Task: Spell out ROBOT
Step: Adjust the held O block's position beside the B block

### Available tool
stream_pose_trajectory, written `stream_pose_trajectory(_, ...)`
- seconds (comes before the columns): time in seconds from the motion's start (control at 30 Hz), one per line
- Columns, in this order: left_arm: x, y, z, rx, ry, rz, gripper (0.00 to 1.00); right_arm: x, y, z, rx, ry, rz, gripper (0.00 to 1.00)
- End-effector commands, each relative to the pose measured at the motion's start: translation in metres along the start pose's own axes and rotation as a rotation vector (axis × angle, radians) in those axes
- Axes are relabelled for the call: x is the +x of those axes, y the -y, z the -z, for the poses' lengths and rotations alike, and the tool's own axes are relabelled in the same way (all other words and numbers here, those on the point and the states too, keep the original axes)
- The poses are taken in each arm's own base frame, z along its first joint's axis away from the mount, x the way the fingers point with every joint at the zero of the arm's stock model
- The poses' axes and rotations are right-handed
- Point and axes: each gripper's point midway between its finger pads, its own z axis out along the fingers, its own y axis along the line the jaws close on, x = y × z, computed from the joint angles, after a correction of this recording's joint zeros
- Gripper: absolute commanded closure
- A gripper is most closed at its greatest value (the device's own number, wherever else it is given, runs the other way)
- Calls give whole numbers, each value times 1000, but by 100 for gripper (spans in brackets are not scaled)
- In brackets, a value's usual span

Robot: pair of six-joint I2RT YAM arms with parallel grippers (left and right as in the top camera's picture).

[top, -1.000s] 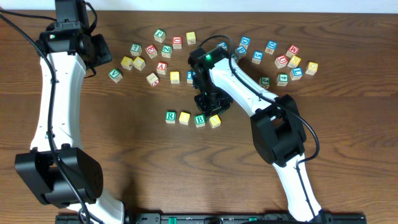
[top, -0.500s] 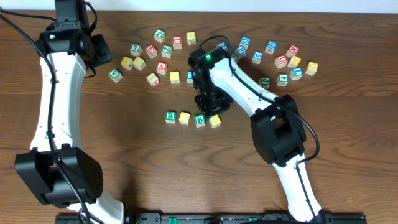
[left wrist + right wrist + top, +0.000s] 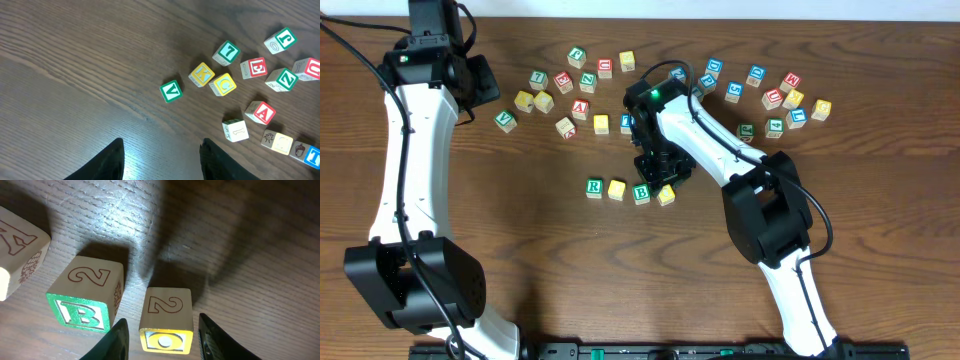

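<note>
On the table lies a row of cubes: green R [image 3: 594, 186], a yellow-faced cube [image 3: 617, 188], green B [image 3: 641, 193] and a second yellow-faced cube [image 3: 667, 194], which sits slightly askew. My right gripper [image 3: 662, 177] hangs over that last cube. In the right wrist view the yellow O cube [image 3: 167, 305] stands between the open right gripper [image 3: 162, 320], with a gap on each side, beside the B cube [image 3: 85, 297]. My left gripper [image 3: 161, 142] is open over bare wood at the far left [image 3: 480, 82]. I can pick out the blue T behind the row, just left of my right arm.
Loose cubes are scattered behind the row, from a green V [image 3: 505, 121] and a red A [image 3: 581, 108] to a cluster at the right [image 3: 775, 97]. In the left wrist view, a green cube [image 3: 171, 91] and yellow cubes [image 3: 202, 74] lie ahead of the fingers.
Hardly anything differs: the right gripper has shifted slightly at about the same height. The cubes and the left arm have stayed put.
</note>
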Motion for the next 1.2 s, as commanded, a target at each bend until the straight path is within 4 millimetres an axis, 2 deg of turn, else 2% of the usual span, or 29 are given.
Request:
stream_pose_trajectory(0.0, 1, -3, 3, -9, 3, -15, 52, 0, -2, -2, -1, 0, 0, 62)
stream_pose_trajectory(0.27, 1, -3, 3, -10, 3, -15, 52, -4, 5, -2, 37, 19, -89, 71)
stream_pose_trajectory(0.77, 1, -3, 3, -9, 3, -15, 52, -13, 3, -1, 24, 61, -264, 72)
stream_pose_trajectory(0.93, 1, -3, 3, -10, 3, -15, 52, -16, 3, -1, 20, 71, -286, 71)
stream_pose_trajectory(1.07, 1, -3, 3, -10, 3, -15, 52, -19, 2, -1, 16, 82, -295, 59)
stream_pose_trajectory(1.17, 1, -3, 3, -10, 4, -15, 52, -19, 3, 0, 16, 83, -296, 55)
